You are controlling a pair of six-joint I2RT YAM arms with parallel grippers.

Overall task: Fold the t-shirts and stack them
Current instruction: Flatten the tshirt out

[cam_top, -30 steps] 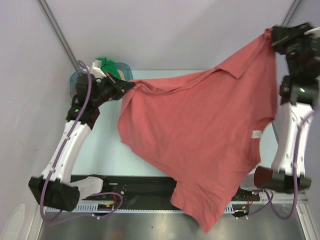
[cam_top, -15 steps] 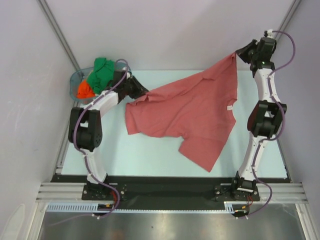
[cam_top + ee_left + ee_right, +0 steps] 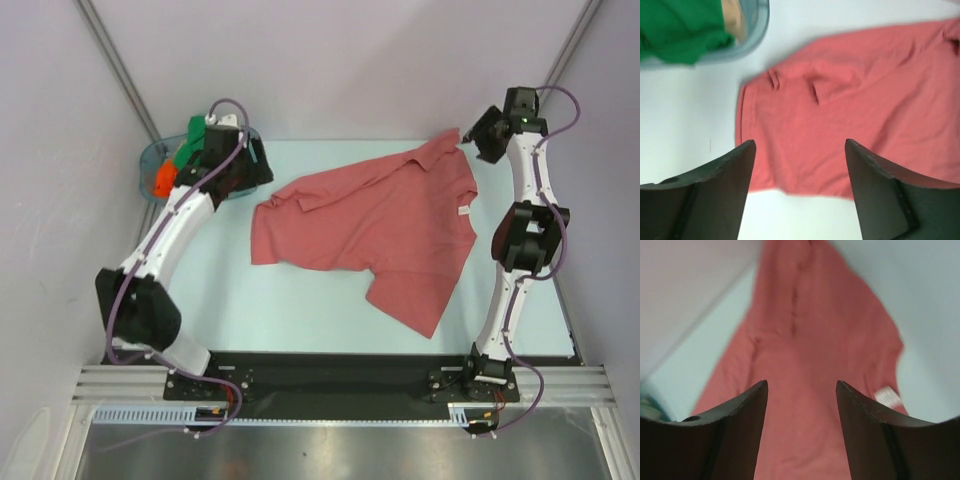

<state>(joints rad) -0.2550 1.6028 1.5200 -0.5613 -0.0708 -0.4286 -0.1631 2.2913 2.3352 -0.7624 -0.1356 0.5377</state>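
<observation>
The salmon-red t-shirt (image 3: 380,225), stretched in the air between both arms a second ago, now lies spread but rumpled on the bench (image 3: 230,290). The left pincer (image 3: 799,145) and right pincer (image 3: 801,385) have let go and hang apart, empty, above it. Folding looks ready to start.

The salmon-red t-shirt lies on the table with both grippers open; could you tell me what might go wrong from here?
1. The salmon-red t-shirt lies askew, with creases at the end nearest the tub, so a fold started here may come out lopsided.
2. The left gripper hangs close to the tub; a careless reach might knock it.
</observation>
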